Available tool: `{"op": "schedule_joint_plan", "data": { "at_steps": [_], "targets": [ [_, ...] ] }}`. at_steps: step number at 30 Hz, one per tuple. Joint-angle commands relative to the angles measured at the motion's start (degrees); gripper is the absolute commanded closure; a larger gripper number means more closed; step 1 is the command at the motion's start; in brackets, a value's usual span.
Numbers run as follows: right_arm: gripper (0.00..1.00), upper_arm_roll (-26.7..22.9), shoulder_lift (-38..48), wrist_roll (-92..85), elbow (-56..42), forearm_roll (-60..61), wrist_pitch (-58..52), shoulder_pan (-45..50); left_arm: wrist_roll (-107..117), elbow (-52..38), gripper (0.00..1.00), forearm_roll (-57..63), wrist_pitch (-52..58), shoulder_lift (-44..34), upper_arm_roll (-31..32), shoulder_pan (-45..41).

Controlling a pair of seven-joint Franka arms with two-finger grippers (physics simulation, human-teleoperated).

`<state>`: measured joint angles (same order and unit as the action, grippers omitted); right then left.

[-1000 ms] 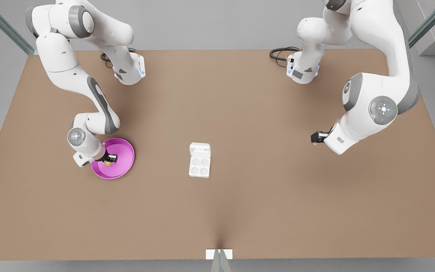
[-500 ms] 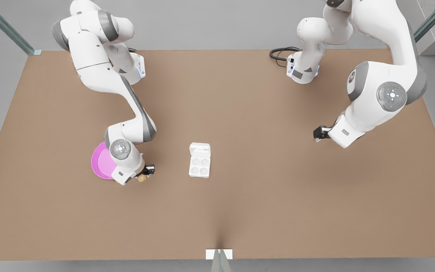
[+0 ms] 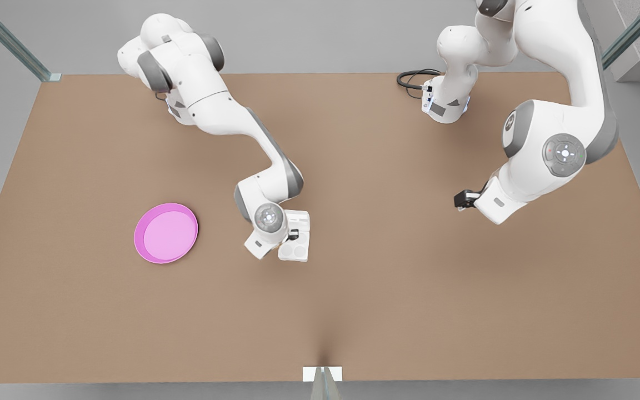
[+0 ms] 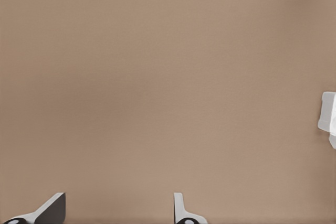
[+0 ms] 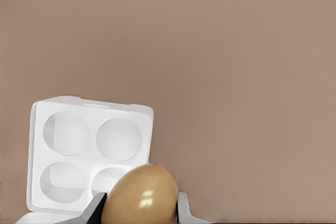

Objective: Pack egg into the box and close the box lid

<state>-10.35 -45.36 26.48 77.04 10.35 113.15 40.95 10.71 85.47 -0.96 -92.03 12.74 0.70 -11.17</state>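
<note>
Right wrist view: egg (image 5: 140,195) in right tool (image 5: 137,209), seemingly above box (image 5: 89,150) cups.

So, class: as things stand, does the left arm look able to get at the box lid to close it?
Probably yes. The left gripper hangs open over bare table, but the right gripper, holding the egg, sits over the box beside the box lid.

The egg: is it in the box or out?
Out. The egg sits in the right gripper's jaws over the box, whose cups look empty. The left gripper waits aside, open.
</note>
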Motion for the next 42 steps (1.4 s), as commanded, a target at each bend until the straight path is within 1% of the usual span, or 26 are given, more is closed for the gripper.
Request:
{"op": "schedule_joint_plan", "data": {
  "at_steps": [1,4,7,8,12,14,15,16,18,19,20,21,22,23,24,27,28,29,31,33,34,35,36,38,41,42],
  "targets": [
    [0.49,0.0,-0.4,13.9,-0.6,1.3,-1.6,0.1,1.3,0.0,0.0,0.0,0.1,0.0,0.0,0.0],
    [0.48,-0.1,-3.0,15.6,-3.2,1.8,-1.6,0.5,1.3,0.0,0.0,0.0,0.1,0.0,0.0,0.0],
    [0.47,-0.7,-3.3,16.3,-3.6,2.2,-1.3,1.0,1.3,0.0,0.0,0.4,0.1,-0.1,0.0,0.0],
    [0.0,-0.7,-3.7,15.9,-4.0,2.2,-1.3,1.0,1.3,0.0,0.0,0.5,0.0,0.0,0.0,0.0],
    [0.0,-0.7,-3.0,16.1,-4.3,4.2,-2.0,3.1,1.3,0.0,0.0,0.5,0.0,0.2,0.0,0.0],
    [0.0,-0.1,-1.1,15.6,-3.4,3.2,-2.1,-1.7,1.3,0.0,0.0,0.5,0.0,0.3,0.0,-0.3],
    [0.0,4.2,0.3,15.4,-2.8,0.0,-2.7,-7.2,1.5,0.0,0.0,0.5,0.0,0.3,0.0,-1.0],
    [0.0,11.1,1.3,15.4,-2.2,-5.3,-3.1,-15.4,2.4,-0.2,0.0,0.3,0.1,0.3,0.0,-1.8],
    [0.0,23.8,3.0,8.7,0.4,-15.5,-4.6,-34.7,8.8,-1.4,0.0,-0.1,0.1,0.2,0.1,-6.8],
    [0.0,28.6,4.7,2.1,3.4,-20.1,-6.0,-43.8,12.2,-1.4,0.0,-0.1,-0.1,0.3,0.1,-9.4],
    [0.0,28.5,8.4,-7.6,8.4,-22.5,-5.7,-48.7,16.3,-1.0,0.0,0.1,0.0,0.2,0.0,-12.6],
    [0.0,27.8,14.4,-16.9,14.1,-22.9,-4.7,-51.9,19.3,-0.6,0.0,0.3,0.0,0.3,0.0,-16.8],
    [0.0,26.9,21.1,-21.3,20.4,-22.7,-1.7,-52.6,23.7,-0.5,0.0,0.3,-3.2,1.4,0.0,-20.3],
    [0.0,27.0,24.3,-21.6,21.3,-22.9,-4.2,-53.9,26.6,-0.4,0.0,0.2,-4.4,2.9,0.0,-23.5],
    [0.0,27.1,24.5,-23.6,19.1,-23.0,-8.6,-54.0,29.3,-0.1,0.0,0.2,-6.1,3.8,0.0,-25.3],
    [0.0,27.6,29.3,-29.2,18.1,-22.6,-13.5,-56.2,42.0,-0.5,0.0,0.1,-13.0,8.9,0.1,-32.9],
    [0.0,25.8,33.3,-32.1,18.8,-21.3,-16.4,-54.8,44.3,-0.3,0.0,-0.1,-16.2,11.6,0.2,-35.2],
    [0.0,17.7,37.9,-33.4,19.0,-15.3,-18.4,-47.6,45.4,-0.3,0.0,0.0,-17.9,13.9,0.2,-36.4],
    [0.0,17.7,42.3,-34.6,19.1,-13.9,-19.9,-49.0,46.9,-0.7,0.0,0.5,-24.7,18.6,0.1,-38.0],
    [0.0,17.7,39.3,-34.1,15.7,-13.9,-21.8,-48.8,46.9,-0.9,0.0,0.8,-29.7,22.5,0.1,-38.7],
    [0.0,17.8,38.9,-34.0,15.9,-13.7,-21.5,-49.0,46.8,-1.0,0.0,0.8,-30.6,23.7,0.1,-38.6],
    [0.0,17.6,38.8,-33.9,15.7,-9.7,-21.2,-49.0,46.7,-1.7,0.0,0.7,-34.1,25.7,0.1,-38.5],
    [0.0,17.6,38.8,-34.3,14.6,-10.5,-20.4,-49.0,46.5,-4.5,0.0,0.7,-34.5,27.8,0.0,-38.3],
    [0.0,17.6,36.7,-34.2,13.8,-12.3,-13.9,-48.3,46.2,-7.2,0.0,0.6,-36.0,30.4,-0.3,-38.0],
    [0.0,18.3,35.1,-34.0,11.9,-15.9,-13.0,-44.5,46.2,-9.0,0.0,1.5,-38.3,34.8,-0.5,-38.2],
    [0.0,18.3,34.9,-33.8,12.3,-15.8,-11.0,-43.8,46.2,-9.4,0.0,1.5,-38.3,34.9,-0.5,-38.0]
  ]
}}
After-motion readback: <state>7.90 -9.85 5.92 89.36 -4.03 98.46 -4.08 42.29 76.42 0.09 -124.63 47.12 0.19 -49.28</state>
